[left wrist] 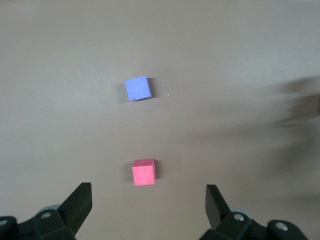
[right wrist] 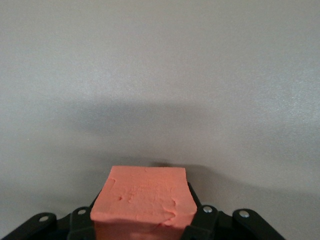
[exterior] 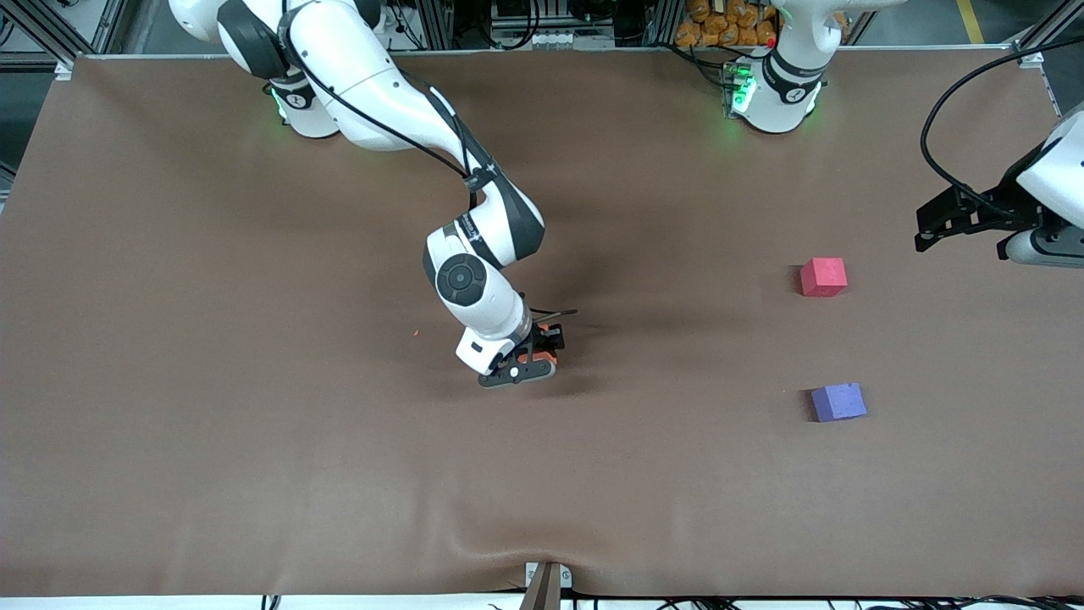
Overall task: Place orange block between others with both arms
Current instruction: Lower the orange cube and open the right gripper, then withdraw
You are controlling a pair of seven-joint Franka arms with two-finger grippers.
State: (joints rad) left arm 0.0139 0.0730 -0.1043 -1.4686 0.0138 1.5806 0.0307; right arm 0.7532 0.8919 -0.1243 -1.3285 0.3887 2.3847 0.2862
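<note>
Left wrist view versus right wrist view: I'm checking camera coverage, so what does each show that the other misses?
Only the left wrist view shows the red-pink cube and the purple-blue cube, apart on the table, with the left gripper open. Only the right wrist view shows the orange block clamped in the right gripper. Both share the brown table.

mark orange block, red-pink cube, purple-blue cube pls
orange block (right wrist: 144, 200): right wrist view, top face, between the right gripper's fingers.
red-pink cube (exterior: 823, 276): front view, top face.
purple-blue cube (exterior: 838, 402): front view, top face, nearer the front camera than the red-pink cube.
</note>
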